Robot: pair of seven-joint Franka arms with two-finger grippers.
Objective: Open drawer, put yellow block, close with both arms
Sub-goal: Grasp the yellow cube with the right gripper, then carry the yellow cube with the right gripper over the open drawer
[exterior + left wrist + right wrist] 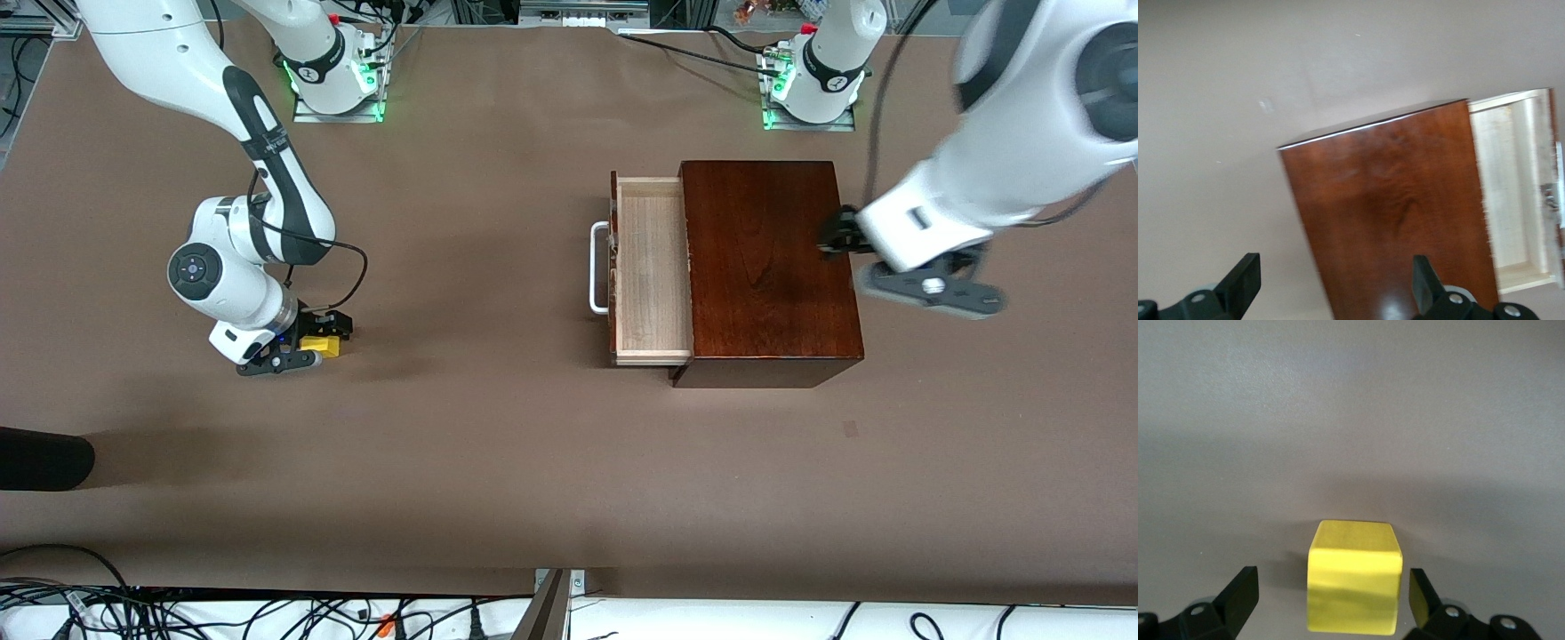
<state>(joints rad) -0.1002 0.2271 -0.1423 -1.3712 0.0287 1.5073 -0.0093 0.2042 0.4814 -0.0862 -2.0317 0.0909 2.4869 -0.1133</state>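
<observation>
The dark mahogany box (765,258) stands toward the left arm's end of the table. Its drawer (653,267) is pulled out, pale wood tray empty, white handle (597,267) facing the right arm's end. The yellow block (320,345) sits on the table toward the right arm's end. My right gripper (329,334) is low around it, open, one finger on each side with gaps; in the right wrist view the block (1353,587) lies between the fingers (1241,592). My left gripper (834,238) is open over the box's edge away from the drawer, empty. The left wrist view shows the box (1391,213) and drawer (1511,187).
A dark rounded object (44,458) lies at the front view's left edge, toward the right arm's end. Cables run along the near edge (267,613). Both arm bases (333,71) stand at the table's farthest edge. Bare brown table lies between block and drawer.
</observation>
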